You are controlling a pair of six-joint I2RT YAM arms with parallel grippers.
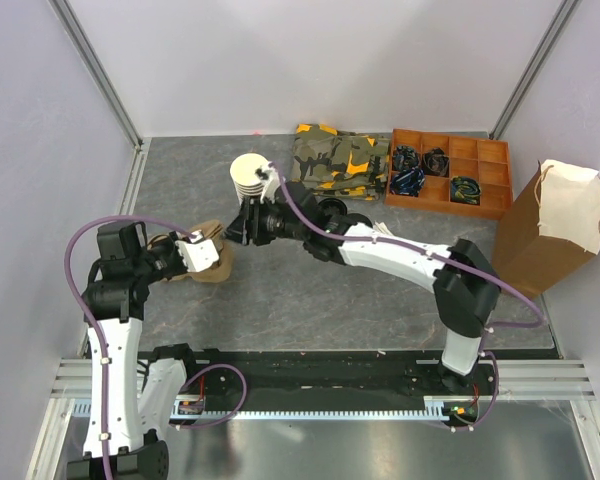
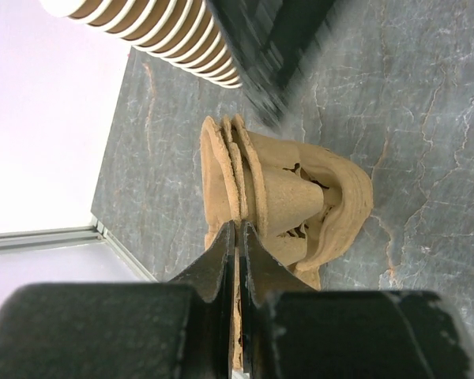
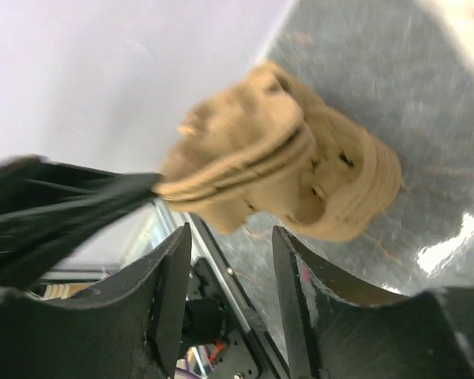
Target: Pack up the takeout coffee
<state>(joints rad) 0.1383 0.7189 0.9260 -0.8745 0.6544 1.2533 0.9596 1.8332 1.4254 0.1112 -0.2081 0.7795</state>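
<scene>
While the left gripper [image 2: 238,237] clamps a brown pulp cup carrier [image 2: 300,197] by its rim at nine o'clock, the right gripper [image 3: 225,237] hangs just beside it, jaws apart and empty. The right forearm half hides what seems to be the takeout coffee [image 1: 332,207], a black round lid near centre. Farther off are a cup stack [image 1: 248,172] at eleven, camouflage cloth [image 1: 340,158] at twelve, a compartment tray [image 1: 448,172] at one and a paper bag [image 1: 545,225] at three.

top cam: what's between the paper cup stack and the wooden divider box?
A camouflage cloth lies between the cup stack and the wooden box, clear in the top view.
</scene>
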